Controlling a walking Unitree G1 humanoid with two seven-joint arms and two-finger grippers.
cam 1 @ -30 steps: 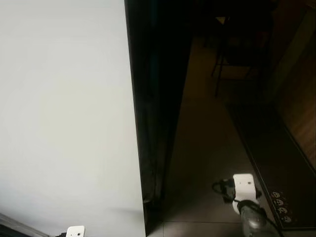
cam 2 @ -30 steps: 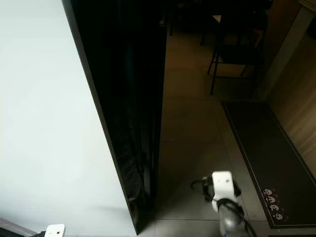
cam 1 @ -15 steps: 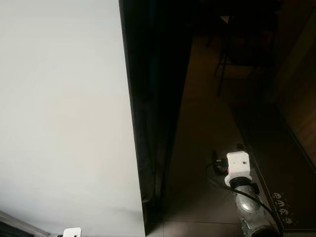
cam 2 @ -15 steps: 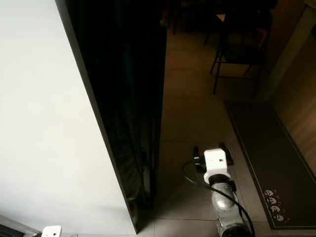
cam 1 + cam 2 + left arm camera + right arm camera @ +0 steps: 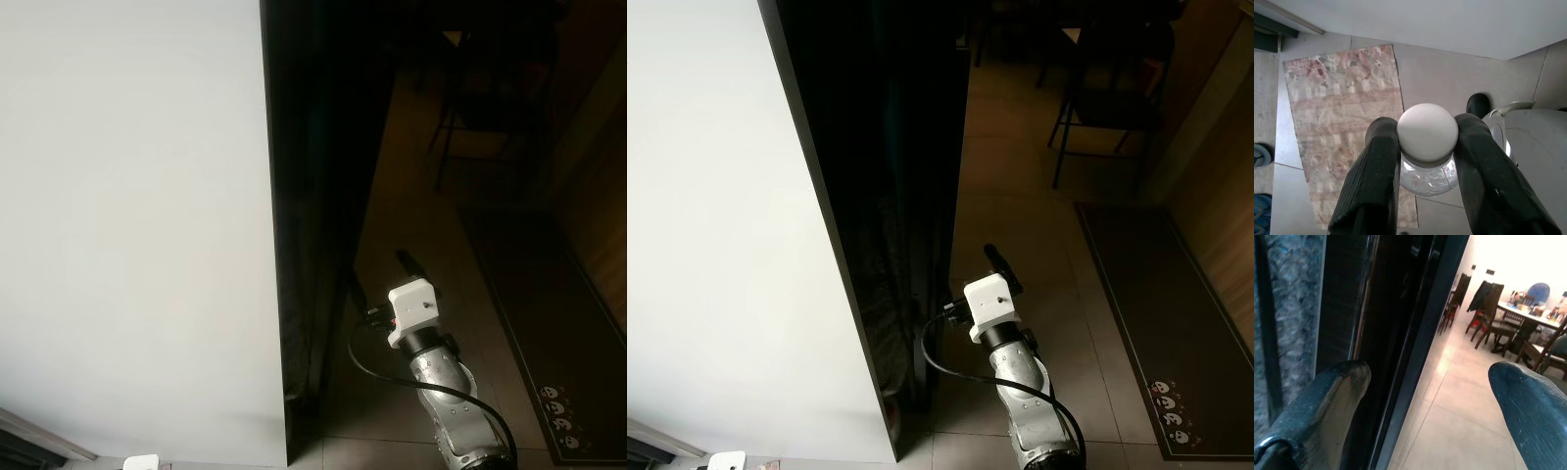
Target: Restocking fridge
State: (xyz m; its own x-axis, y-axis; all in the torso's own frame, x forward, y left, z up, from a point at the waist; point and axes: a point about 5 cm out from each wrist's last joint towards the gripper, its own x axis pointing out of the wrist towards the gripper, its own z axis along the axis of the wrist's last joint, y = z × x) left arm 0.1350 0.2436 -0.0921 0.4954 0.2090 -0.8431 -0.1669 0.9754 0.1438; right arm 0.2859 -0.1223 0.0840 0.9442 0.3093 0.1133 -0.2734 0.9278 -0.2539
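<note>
The fridge [image 5: 127,225] is a tall white panel on my left, with a dark side edge [image 5: 313,196] running down the middle. My right gripper [image 5: 978,276] reaches up to that dark edge, and its fingers [image 5: 1337,391] stand open with nothing between them, right next to the edge. My left gripper [image 5: 1427,137] hangs low over the floor. It is shut on the neck of a clear bottle [image 5: 1427,178] with a white ribbed cap [image 5: 1427,129].
A dark chair [image 5: 1107,98] stands ahead on the tiled floor. A dark mat [image 5: 1146,294] lies along a wooden wall [image 5: 1225,196] on the right. Under my left arm lies a patterned rug [image 5: 1342,112]. A dining table with chairs [image 5: 1518,318] stands further off.
My right arm has risen and swung forward and left, from low by the mat up to the fridge's dark edge. The left arm stays low.
</note>
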